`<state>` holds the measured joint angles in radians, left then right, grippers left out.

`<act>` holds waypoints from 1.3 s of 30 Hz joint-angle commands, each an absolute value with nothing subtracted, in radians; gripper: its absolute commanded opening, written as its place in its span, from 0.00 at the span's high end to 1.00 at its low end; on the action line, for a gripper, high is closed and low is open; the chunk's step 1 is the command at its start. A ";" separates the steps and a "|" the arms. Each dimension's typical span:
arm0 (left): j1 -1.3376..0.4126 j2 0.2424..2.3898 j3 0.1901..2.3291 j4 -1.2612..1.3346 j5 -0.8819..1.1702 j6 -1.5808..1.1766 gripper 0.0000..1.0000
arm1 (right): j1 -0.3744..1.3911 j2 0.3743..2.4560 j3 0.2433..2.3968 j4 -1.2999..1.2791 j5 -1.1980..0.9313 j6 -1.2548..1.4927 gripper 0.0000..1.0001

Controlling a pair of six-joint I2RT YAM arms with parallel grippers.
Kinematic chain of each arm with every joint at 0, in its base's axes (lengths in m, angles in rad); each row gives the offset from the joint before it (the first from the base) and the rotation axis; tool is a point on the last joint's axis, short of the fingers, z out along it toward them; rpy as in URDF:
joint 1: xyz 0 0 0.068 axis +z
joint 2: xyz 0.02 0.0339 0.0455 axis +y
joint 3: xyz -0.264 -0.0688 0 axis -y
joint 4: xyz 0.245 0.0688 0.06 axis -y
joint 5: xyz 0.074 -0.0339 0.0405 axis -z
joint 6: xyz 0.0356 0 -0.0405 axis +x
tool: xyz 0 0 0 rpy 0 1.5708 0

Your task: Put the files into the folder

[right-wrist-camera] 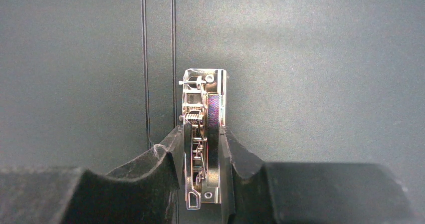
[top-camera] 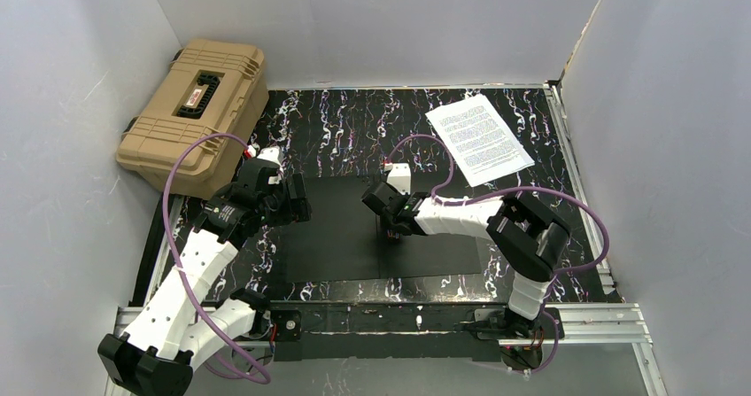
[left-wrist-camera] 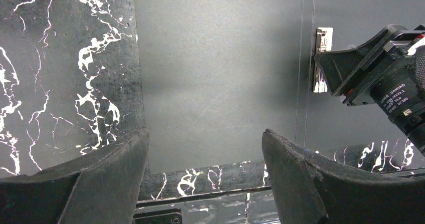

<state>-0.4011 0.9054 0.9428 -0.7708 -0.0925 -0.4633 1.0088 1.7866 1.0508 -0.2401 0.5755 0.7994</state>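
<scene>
The folder (top-camera: 341, 236) lies opened flat in the middle of the table, its black inside facing up. A shiny metal spring clip (right-wrist-camera: 203, 103) is fixed beside its spine creases. My right gripper (right-wrist-camera: 201, 134) is shut on that metal clip, one finger on each side. From above, the right gripper (top-camera: 390, 221) points down at the folder's centre. My left gripper (left-wrist-camera: 205, 134) hangs open over the folder's left half (left-wrist-camera: 220, 73) with nothing between its fingers, and the clip (left-wrist-camera: 321, 58) shows at its right. The files (top-camera: 479, 138), white printed sheets, lie at the back right of the table.
A tan ribbed hard case (top-camera: 195, 112) stands at the back left, partly off the black marbled mat (top-camera: 354, 121). Grey walls close in on the left, back and right. A metal rail (top-camera: 567, 321) runs along the near edge by the arm bases.
</scene>
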 commanded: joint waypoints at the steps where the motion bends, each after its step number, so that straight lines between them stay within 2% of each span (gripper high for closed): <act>1: -0.397 0.896 0.936 -0.785 -0.083 -0.449 0.19 | 1.005 1.805 1.075 -0.266 0.592 0.843 0.90; 12: -0.397 0.925 0.970 -0.780 -0.016 -0.461 0.19 | 1.004 1.707 1.132 -0.311 0.599 0.753 0.56; 19: -0.398 0.956 0.966 -0.758 0.014 -0.535 0.19 | 1.006 1.644 1.158 -0.360 0.559 0.696 0.47; 24: -0.414 1.020 0.912 -0.672 0.081 -0.598 0.19 | 1.008 1.618 1.138 -0.360 0.502 0.680 0.51; 39: -0.542 1.315 0.889 -0.588 0.014 -0.679 0.26 | 1.066 1.690 1.126 -0.401 0.464 0.652 0.71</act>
<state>-0.5247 1.2732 0.9073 -0.6014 0.0368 -0.6525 1.0550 1.6642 1.1236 -0.3763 0.4675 0.6579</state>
